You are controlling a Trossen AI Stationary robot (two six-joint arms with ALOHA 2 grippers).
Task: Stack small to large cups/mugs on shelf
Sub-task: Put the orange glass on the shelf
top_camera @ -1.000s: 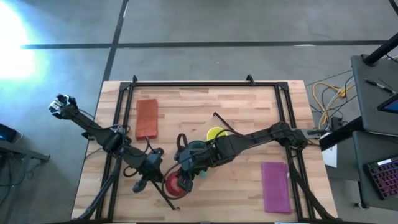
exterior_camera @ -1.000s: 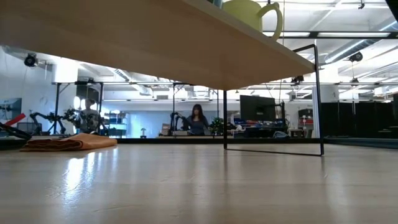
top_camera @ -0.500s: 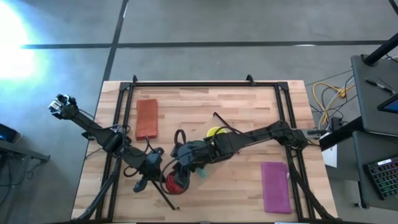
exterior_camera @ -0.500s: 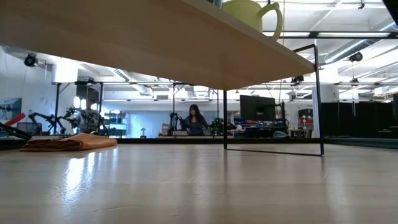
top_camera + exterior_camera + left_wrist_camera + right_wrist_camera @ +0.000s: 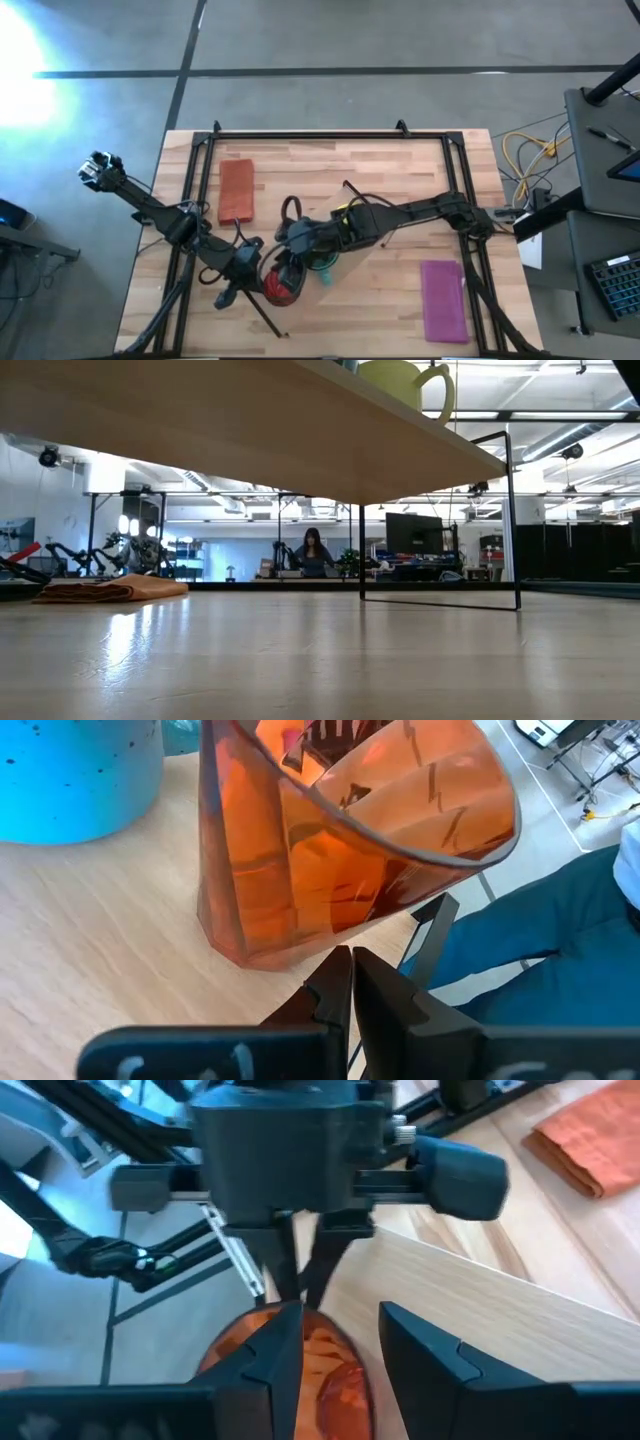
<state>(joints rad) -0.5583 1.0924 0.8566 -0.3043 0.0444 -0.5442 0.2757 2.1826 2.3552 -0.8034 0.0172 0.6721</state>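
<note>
Both end effectors at the red cup [image 5: 283, 287] on the shelf [image 5: 250, 420].
Left end effector [image 5: 350, 982]: fingers closed, just beside the cup. Right end effector [image 5: 335, 1342]: fingers parted over the cup's rim.

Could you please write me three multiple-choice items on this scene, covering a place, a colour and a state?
1. Where on the table does the purple cloth lie?
A. on the right arm's side
B. on the left arm's side
C. touching the orange cloth

2. What colour is the mug that the low view shows on the shelf?
A. red
B. yellow
C. black

3. How are the right gripper's fingers?
A. shut on a cloth
B. shut on nothing
C. open

Key:
1 A: in the high view it lies near the table's right edge.
2 B: its body and handle are yellow.
3 C: a gap shows between them, above the red cup.
</note>
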